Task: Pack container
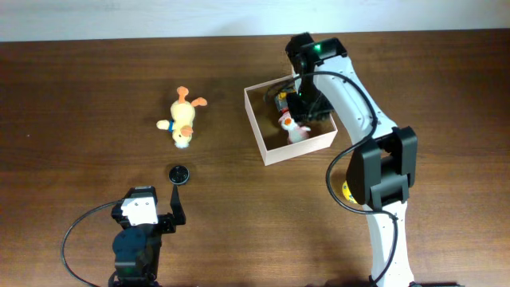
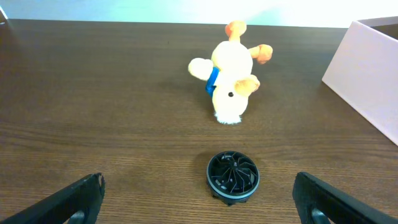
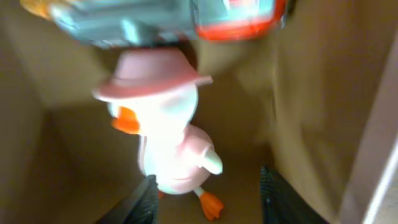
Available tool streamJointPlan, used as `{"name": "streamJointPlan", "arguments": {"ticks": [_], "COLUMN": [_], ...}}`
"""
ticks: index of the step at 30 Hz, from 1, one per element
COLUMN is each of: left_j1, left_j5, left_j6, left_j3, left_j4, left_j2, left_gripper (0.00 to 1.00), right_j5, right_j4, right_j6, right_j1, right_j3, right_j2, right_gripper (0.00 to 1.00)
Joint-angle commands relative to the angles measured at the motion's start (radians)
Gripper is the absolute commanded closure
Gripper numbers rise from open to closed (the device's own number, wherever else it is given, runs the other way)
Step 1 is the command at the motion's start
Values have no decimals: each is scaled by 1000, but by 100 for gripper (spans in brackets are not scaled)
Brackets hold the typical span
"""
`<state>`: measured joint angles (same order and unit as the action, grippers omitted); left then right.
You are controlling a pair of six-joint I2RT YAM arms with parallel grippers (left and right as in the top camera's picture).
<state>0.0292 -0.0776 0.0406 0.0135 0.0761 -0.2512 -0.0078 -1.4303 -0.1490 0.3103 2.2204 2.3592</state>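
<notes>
Overhead and wrist views of a packing task. The container, a square, shallow cardboard box with white outer walls and a tan inside, sits right of the table's centre. The right gripper is lowered into it with its jaws spread. A white plastic duck with a pink hat and orange bill lies on its side on the box floor just ahead of the fingers, and nothing is clasped. Whether the left finger touches the duck's base cannot be told. A blue and orange toy, blurred, lies further in by the far wall. The step in hand appears to be leaving the duck in place. To do this well, keep the jaws wide and rise straight up, away from the hat brim and the near wall, so the toy is not shifted. A yellow plush duck with a blue collar and a small black round ribbed disc remain outside on the brown wooden table. The left gripper hovers just before the disc, fingers wide apart and empty.
</notes>
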Motion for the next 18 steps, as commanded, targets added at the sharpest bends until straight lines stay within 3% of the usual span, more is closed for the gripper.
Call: {"name": "streamJointPlan", "arguments": {"ticks": [1,4,18], "left_j1": [-6,-6,-6], "left_j5": [11,11,11], "left_j6": [-19,-19,-19], "left_j3": [-5,-5,-5], "left_j4": [0,0,0], "left_j2": [5,5,5], "left_gripper": [1,1,1], "right_j5": [-46,-64,-71], "right_j4": [22,47,186], "right_j6": [94,121,123], "right_j1": [6,10,55], "right_j3": [45,35,-75], "right_j2": [-43,-41,-11], "right_gripper": [53,47,51]}}
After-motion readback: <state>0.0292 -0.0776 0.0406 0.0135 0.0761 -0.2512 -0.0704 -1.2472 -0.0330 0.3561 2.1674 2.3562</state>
